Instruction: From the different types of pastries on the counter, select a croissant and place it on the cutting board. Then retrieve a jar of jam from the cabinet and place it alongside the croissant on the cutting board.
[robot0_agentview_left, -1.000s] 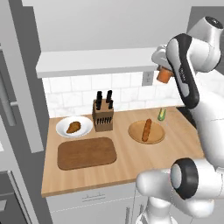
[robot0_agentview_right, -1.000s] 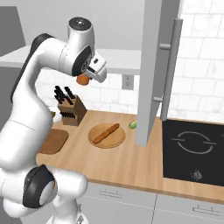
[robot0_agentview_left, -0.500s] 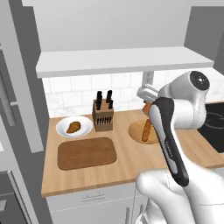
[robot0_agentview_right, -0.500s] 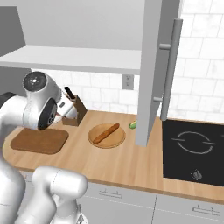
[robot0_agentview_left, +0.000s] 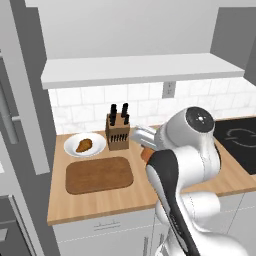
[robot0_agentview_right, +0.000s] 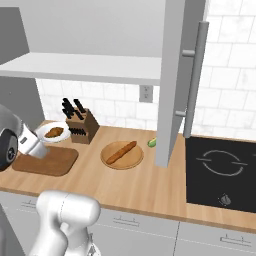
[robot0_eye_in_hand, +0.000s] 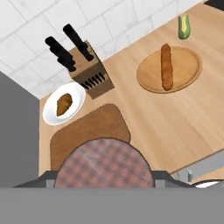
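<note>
Hand (robot0_eye_in_hand: 105, 186) down w/ jar of jam (robot0_eye_in_hand: 105, 164) (pinched), above cutting board (robot0_eye_in_hand: 94, 129) near edge.

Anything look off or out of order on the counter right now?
Yes: the croissant sits on the white plate, while the cutting board is bare, yet the pincer already carries the jar of jam. Nothing looks spilled or tipped; the stick-like roll lies flat on its round wooden plate.

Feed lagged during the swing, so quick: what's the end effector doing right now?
End effector: closed on the jam jar, carried above the cutting board.
</note>
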